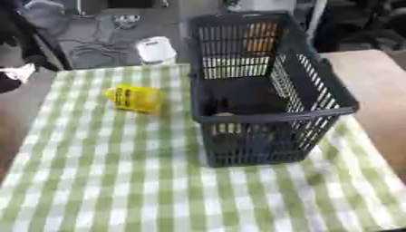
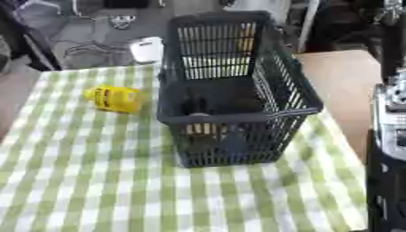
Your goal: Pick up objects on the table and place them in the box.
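you are looking down at a dark slatted plastic basket (image 1: 273, 115), the box for this task, sitting on a table covered with a green and white checked cloth (image 1: 119, 181). take the basket as your landmark. it is standing upright, toward the right half of the cloth, with its open top facing you and its tall far wall rising behind.

to the left of the basket, apart from it and not touching, a yellow object (image 1: 135, 98) is lying on its side on the cloth; dark markings are showing on it but you cannot read them. behind the basket's far left corner, off the table beyond the back edge of the cloth, a white rounded thing (image 1: 155, 50) is sitting.

inside the basket, low against the near wall, something pale and something dark are showing through the slats, too blurred to name.

to the right of the basket, bare wooden tabletop (image 2: 341, 77) is showing beyond the cloth's edge.

at the far right, past the basket, a black and silver part of your right arm (image 2: 389, 149) is filling the edge of the right eye view. neither hand is showing in either view, so you cannot tell whether they are open or closed.
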Robot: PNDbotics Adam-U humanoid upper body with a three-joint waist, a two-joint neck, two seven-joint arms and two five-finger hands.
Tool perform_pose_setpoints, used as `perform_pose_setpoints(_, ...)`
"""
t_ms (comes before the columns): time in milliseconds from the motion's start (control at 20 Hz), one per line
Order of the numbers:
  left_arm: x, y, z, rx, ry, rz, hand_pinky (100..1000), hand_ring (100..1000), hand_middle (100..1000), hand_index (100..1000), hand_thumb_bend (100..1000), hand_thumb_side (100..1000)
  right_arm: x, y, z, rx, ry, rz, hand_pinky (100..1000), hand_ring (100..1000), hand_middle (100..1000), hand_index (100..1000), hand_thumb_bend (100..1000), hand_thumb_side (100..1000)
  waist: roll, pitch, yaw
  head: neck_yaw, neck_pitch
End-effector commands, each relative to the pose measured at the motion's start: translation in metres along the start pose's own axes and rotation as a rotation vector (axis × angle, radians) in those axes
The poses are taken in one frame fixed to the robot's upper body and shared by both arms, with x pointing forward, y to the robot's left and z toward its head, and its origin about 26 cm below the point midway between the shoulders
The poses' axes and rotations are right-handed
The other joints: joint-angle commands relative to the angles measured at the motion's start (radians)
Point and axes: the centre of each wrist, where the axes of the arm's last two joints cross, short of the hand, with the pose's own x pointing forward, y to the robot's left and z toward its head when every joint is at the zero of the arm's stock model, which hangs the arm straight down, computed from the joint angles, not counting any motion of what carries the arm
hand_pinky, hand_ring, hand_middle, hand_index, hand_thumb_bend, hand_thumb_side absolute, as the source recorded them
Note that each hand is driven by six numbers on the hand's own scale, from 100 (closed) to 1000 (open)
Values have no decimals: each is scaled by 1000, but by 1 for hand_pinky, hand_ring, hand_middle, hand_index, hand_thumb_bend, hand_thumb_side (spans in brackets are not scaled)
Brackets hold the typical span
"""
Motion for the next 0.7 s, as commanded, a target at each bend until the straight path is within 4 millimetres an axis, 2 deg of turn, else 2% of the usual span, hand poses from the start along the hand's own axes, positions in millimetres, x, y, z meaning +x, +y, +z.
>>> perform_pose_setpoints(50, 8, 18, -8, 14, -42, -51, 719, 661, 495, 679, 475, 125, 9, -7, -8, -5, -41, 12, 506, 675, 730, 794, 100, 551, -8, -16, -1, -4, -11)
perform_pose_setpoints(700, 13, 26, -17, -20, -83, -92, 737, 680, 515, 697, 510, 104, 8, -6, -8, 1, -40, 11, 506, 675, 730, 794, 100, 552, -9, -18, -2, -5, -12)
